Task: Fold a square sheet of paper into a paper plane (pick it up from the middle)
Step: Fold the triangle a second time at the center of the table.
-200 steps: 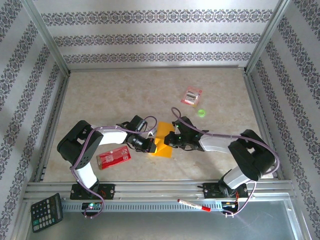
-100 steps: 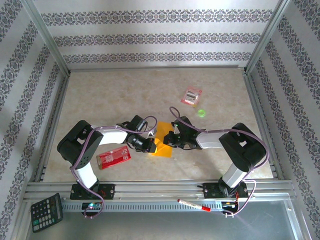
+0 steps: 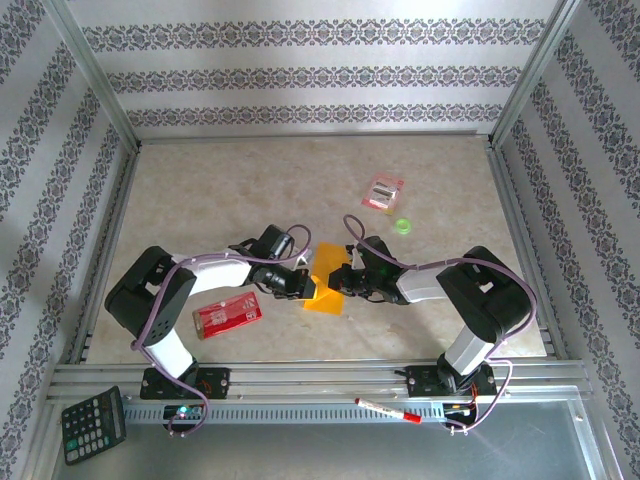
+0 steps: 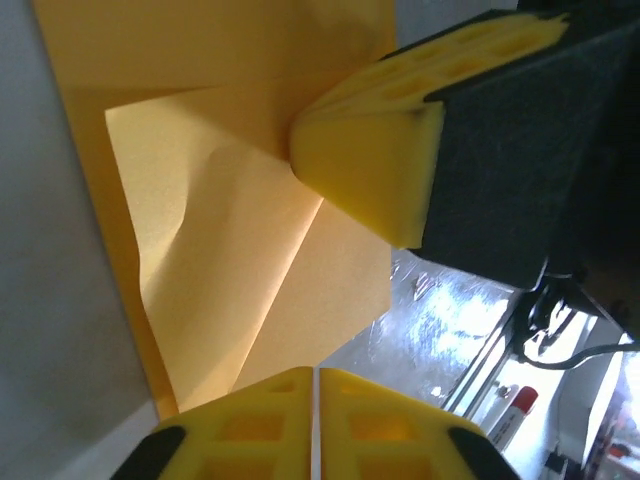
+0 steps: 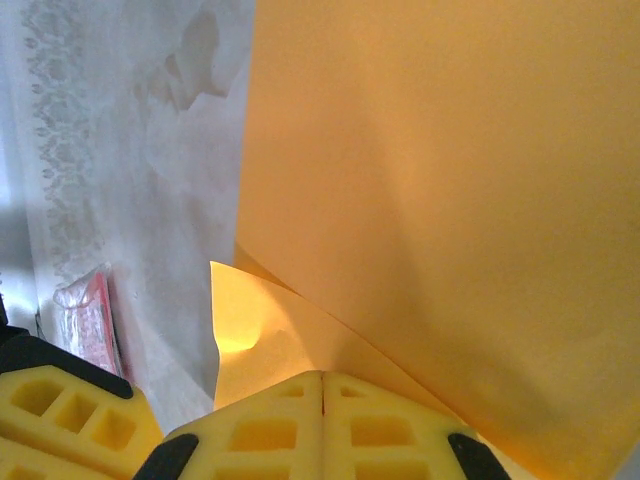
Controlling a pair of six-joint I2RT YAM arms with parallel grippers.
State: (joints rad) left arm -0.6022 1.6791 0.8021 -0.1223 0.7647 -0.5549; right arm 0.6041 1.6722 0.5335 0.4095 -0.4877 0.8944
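The square sheet of thin orange-yellow paper (image 3: 326,297) sits near the middle of the beige marbled table (image 3: 240,185), a little toward the near edge. It is partly folded: in the left wrist view I see one paler flap lying over another, with a slanted crease.

I have it pressed down with the right gripper. The left gripper (image 4: 315,400) comes in from the left, its yellow foam pads nearly closed over the sheet's edge. The right gripper (image 5: 322,405) comes in from the right, its pads closed too, with paper lying under them. The two grippers sit very close together over the sheet.

A flat red rectangular packet (image 3: 227,313) lies left of the sheet, just beside the left arm. Farther back on the right are a small pink-and-white packet (image 3: 383,191) and a tiny green round object (image 3: 403,226). On the near metal ledge rest a black calculator (image 3: 92,425) and a red marker pen (image 3: 388,410).
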